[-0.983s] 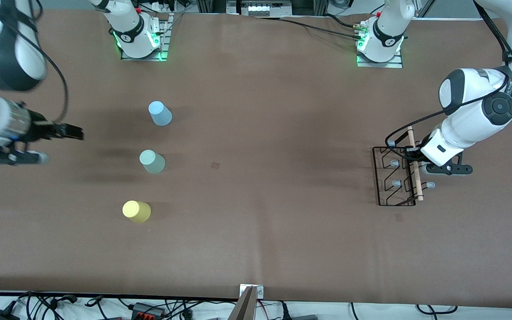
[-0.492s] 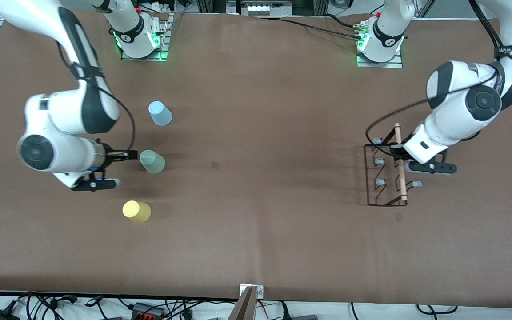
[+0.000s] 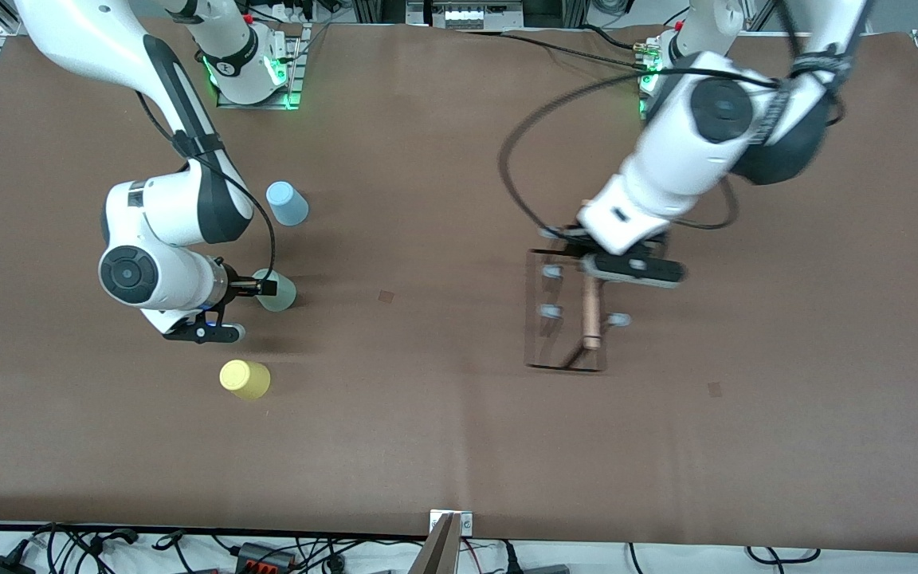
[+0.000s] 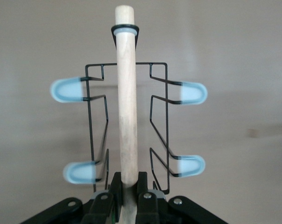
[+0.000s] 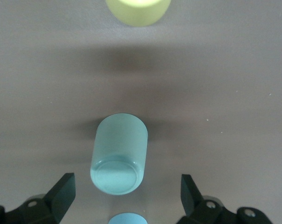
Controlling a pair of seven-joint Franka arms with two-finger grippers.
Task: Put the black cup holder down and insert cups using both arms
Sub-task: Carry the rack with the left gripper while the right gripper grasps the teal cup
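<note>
Front view shows the left gripper (image 3: 590, 267) clamped on the wooden rod (image 3: 591, 315) of the rack (image 3: 566, 315), which hangs over the mat (image 3: 459, 446) near the table's middle, toward the left arm's end from the green cup (image 3: 276, 291); whether the rack's base touches the mat I cannot tell; in the left wrist view the fingers (image 4: 113, 196) press tight on the rod's end, and four pale blue prong tips, such as one (image 4: 66, 89), stick out to both sides, all bare.

The right gripper (image 3: 256, 287) is low beside the green cup, on the side toward the right arm's end; the right wrist view shows its fingers (image 5: 61, 193) wide apart, the cup between them, upside down and not yet touched.

The blue cup (image 3: 288, 203) stands farther from the front camera than the green cup; the yellow cup (image 3: 245, 379) stands nearer; both also upside down, both well apart from the rack.

By my judgement the task is early: the rack is gripped but not yet released at its place; no cup is held; all three cups remain to be lifted and set over prongs, the green one likely first.
</note>
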